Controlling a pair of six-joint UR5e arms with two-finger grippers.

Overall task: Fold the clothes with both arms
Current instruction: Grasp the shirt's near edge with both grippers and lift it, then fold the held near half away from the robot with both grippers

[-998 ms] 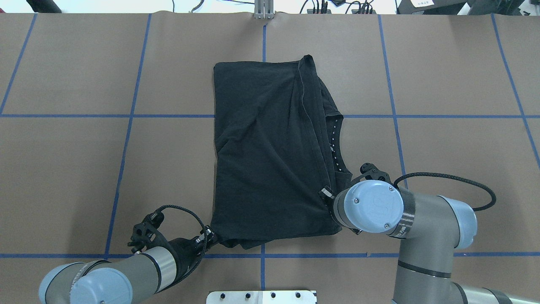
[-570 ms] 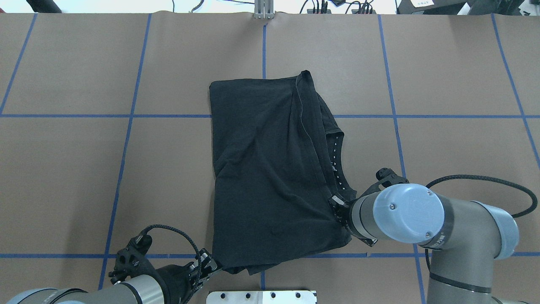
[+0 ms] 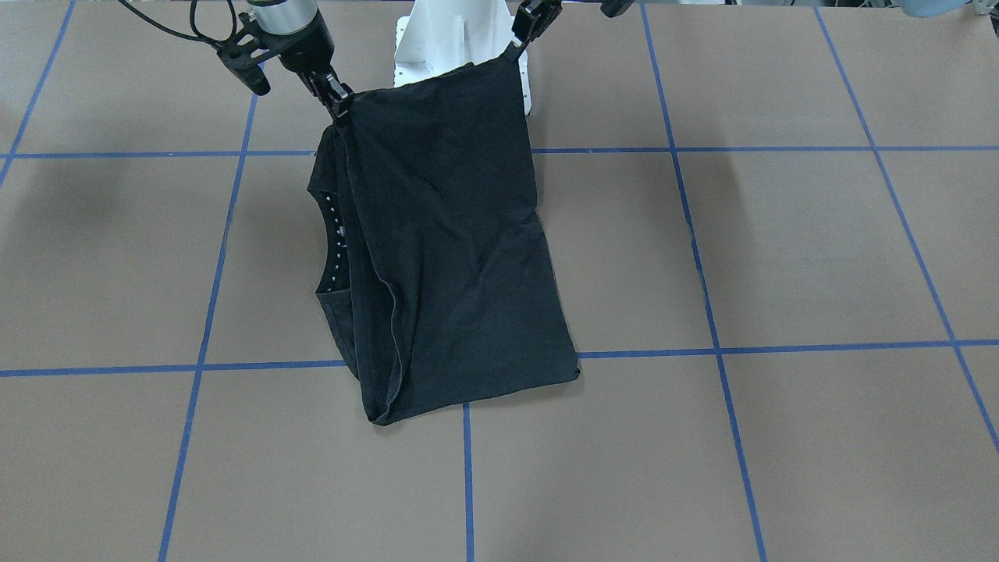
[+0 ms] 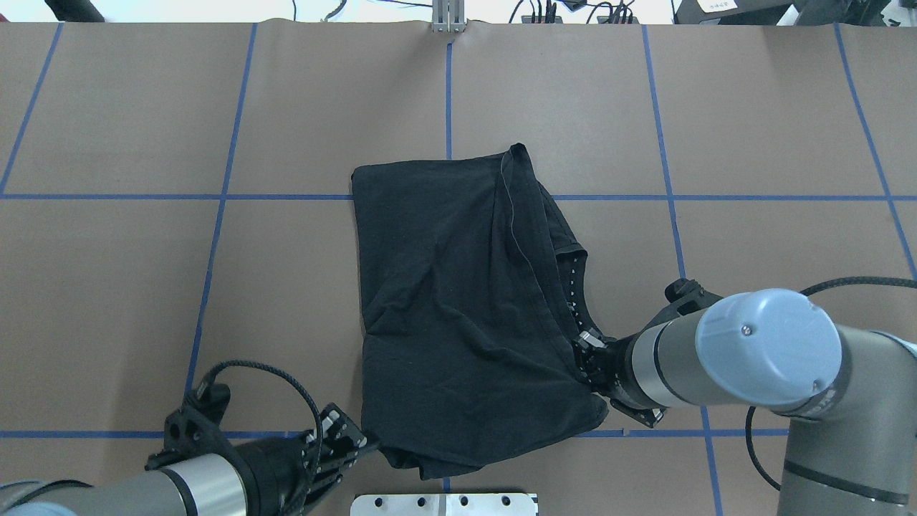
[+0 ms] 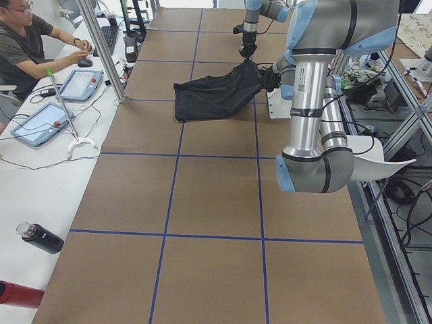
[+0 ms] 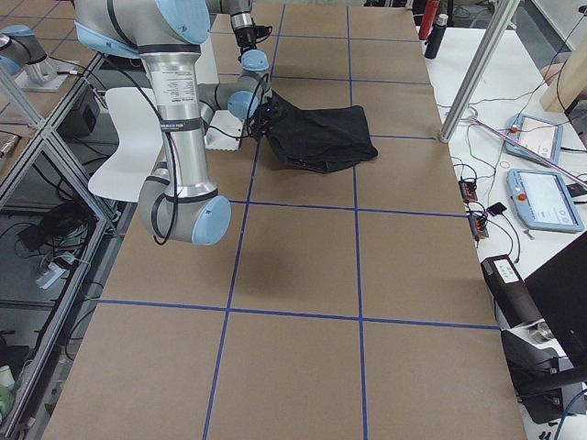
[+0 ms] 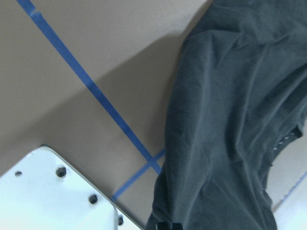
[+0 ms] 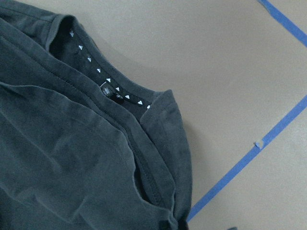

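Note:
The black T-shirt (image 4: pixel 458 308) lies folded lengthwise at the table's middle, with white neckline marks (image 4: pixel 573 283) showing on its right side. Its chest graphic is hidden. My left gripper (image 4: pixel 362 441) is shut on the shirt's near left corner. My right gripper (image 4: pixel 586 355) is shut on the near right corner beside the collar. In the front-facing view the near edge hangs lifted between the right gripper (image 3: pixel 341 105) and the left gripper (image 3: pixel 511 48), while the far end of the shirt (image 3: pixel 445 250) rests on the table. The wrist views show the cloth (image 7: pixel 230 120) and the collar (image 8: pixel 108 80) close up.
The white pedestal base (image 4: pixel 444 504) sits just behind the shirt's near edge. Blue tape lines (image 4: pixel 215 196) grid the brown table. An operator (image 5: pixel 27 40) sits at a side bench with tablets (image 5: pixel 40 121); bottles (image 5: pixel 40 237) lie there.
Both arms have drawn back toward the robot's base, dragging the shirt nearer. Its far edge has slid within the far grid square toward the tape line.

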